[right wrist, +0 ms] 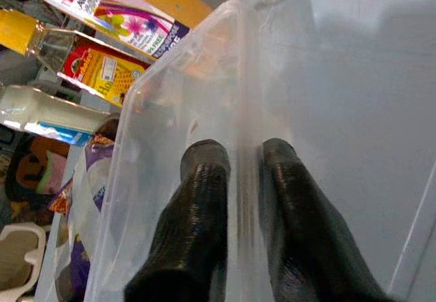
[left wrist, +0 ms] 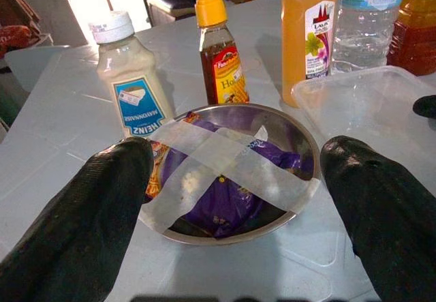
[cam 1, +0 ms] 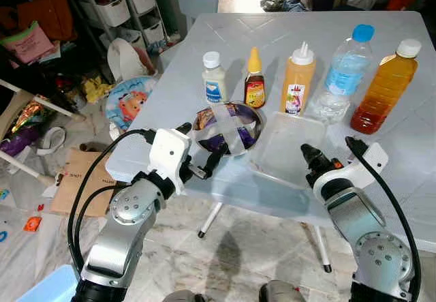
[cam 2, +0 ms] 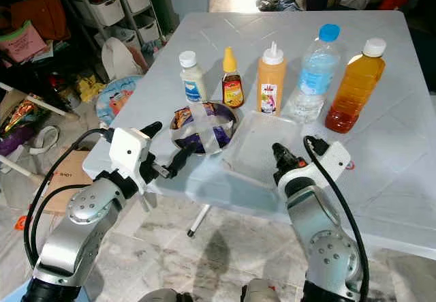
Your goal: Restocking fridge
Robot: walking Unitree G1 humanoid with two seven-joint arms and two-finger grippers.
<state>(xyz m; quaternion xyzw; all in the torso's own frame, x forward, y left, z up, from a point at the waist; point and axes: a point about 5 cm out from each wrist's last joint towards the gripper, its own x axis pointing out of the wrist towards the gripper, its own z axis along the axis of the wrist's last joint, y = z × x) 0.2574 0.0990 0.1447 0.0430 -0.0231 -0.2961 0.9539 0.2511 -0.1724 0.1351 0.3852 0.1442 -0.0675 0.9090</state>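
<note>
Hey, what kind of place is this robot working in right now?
Likely a lived-in home, perhaps a dining or storage corner. A white plastic table holds a mayonnaise bottle and a taped steel bowl; storage drawers and toys litter the floor behind.

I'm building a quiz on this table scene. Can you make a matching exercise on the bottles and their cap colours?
Things:
1. mayonnaise bottle
2. honey bottle
3. water bottle

Cap colours:
A. blue
B. white
C. yellow

Pairs: 1-B, 2-C, 3-A
</note>
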